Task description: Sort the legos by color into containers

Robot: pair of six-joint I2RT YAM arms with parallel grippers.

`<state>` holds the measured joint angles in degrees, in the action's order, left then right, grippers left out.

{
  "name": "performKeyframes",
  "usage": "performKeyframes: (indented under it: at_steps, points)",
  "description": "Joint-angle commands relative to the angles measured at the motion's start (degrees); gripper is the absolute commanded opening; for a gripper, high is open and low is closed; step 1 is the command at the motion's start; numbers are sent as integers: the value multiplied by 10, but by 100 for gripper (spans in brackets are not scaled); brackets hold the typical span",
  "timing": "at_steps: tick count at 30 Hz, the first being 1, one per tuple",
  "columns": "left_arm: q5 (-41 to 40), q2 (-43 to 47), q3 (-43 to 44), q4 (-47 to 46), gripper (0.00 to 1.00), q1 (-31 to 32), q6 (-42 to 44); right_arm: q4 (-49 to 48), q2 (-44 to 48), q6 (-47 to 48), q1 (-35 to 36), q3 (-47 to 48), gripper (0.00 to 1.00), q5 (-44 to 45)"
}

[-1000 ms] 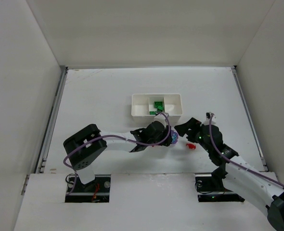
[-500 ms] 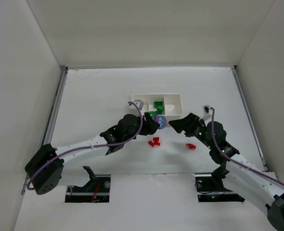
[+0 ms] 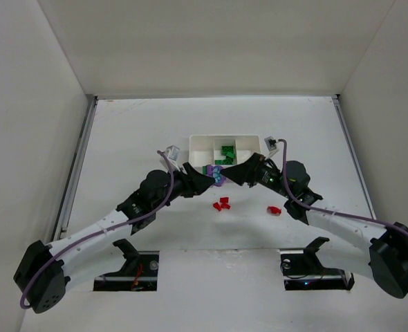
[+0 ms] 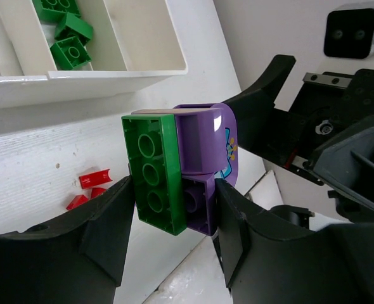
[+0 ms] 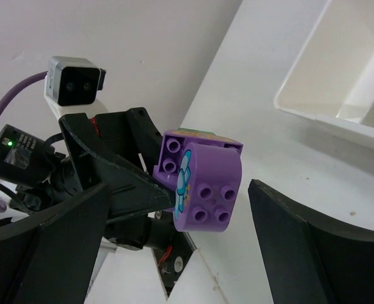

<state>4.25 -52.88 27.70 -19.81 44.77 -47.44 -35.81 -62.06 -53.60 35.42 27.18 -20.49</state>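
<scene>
While your left hand (image 4: 173, 212) clamps a green brick (image 4: 152, 177) stuck to a purple brick (image 4: 207, 142), your right hand (image 5: 179, 190) gapes wide just beside them, above the counter (image 3: 142, 138).

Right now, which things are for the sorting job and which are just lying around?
For the job:
- green and purple bricks, stuck together, held in the left gripper
- red legos on the table
- green legos already in the white tray
- right gripper, open beside the held bricks

Just there:
- table
- white walls
- nothing else lies loose
</scene>
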Motion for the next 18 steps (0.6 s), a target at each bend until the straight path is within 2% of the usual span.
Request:
performKeyframes:
  at_steps: [1,7,16,18]
  points:
    - [30,30,-9,-19,29,-13,-25,-74,-10,-15,9,25,94,-13]
    - [33,38,-12,-19,29,-14,-28,-78,-35,-22,18,25,87,-6]
    - [28,41,-13,-23,29,-10,-27,-89,-73,-28,33,35,60,-7]
    - [30,39,-12,-24,29,-9,-27,-95,-81,-33,33,36,52,-8]
